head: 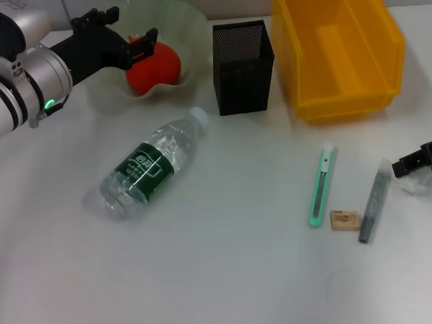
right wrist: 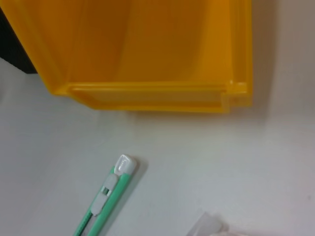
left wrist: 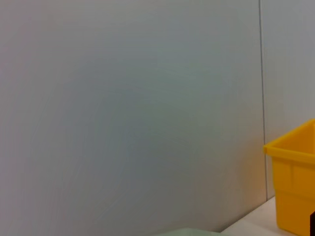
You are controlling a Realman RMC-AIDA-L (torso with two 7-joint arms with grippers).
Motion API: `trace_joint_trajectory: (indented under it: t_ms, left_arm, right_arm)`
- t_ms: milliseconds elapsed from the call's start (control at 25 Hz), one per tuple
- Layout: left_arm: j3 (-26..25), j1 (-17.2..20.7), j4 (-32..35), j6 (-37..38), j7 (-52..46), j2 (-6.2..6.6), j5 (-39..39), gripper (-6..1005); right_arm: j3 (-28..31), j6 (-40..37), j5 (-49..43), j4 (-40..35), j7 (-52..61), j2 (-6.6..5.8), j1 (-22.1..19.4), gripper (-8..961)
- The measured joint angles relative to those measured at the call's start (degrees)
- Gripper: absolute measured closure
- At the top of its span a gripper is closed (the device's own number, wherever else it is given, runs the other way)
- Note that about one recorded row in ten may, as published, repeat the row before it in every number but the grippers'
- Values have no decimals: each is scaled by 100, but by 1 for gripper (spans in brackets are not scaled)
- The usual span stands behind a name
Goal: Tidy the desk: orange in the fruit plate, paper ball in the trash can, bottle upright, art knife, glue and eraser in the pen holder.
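we note the left hand [head: 121, 38], fingers apart, over the fruit plate [head: 168, 20] where the orange [head: 156, 65] now rests, evidently for depositing; right hand [head: 419, 159] partly open.

One of nearly everything on the white tabletop [head: 228, 276], and two pincers.

There is one orange [head: 154, 66], one pale fruit plate [head: 185, 23], one black mesh pen holder [head: 243, 67], one yellow bin [head: 338, 45], one clear bottle [head: 148, 165] with a green label, one green art knife [head: 322, 184], one grey glue stick [head: 371, 200] and one small tan eraser [head: 343, 220]. One crumpled paper ball [head: 411, 186] shows at the right edge. Two black pincers are in view: the left pincer [head: 128, 38] and the right pincer [head: 417, 160].
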Motion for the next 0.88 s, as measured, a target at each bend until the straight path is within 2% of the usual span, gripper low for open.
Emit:
trace_joint_trajectory:
  t_ms: [200,360,520,640,720,800,880]
  left_arm:
    - [-10,-2,0,0,0,0,0,204]
    - [-13,30,6,10,0,0,0,205]
    - [-35,64,14,68,0,3,-1,205]
    - [-44,118,40,141,-41,5,-5,206]
    - [-44,162,66,192,-75,9,-36,206]
    - [-42,196,67,274,-79,16,-97,206]
    - [-24,227,69,340,-79,21,-162,207]
  right_arm:
    - [24,-31,4,6,-7,-22,-15,388]
    - [299,-476,468,31,-135,-163,-67,439]
    - [1075,-1278,1891,297,-680,-475,-209,437]
    - [1522,-1599,3141,905,-1191,-771,-356,429]
    - [1650,-1583,4027,1377,-1797,-896,-449,424]
    - [1745,-1431,4772,1773,-2572,-910,-525,419]
    - [1805,-1137,5360,2090,-3438,-812,-570,414]
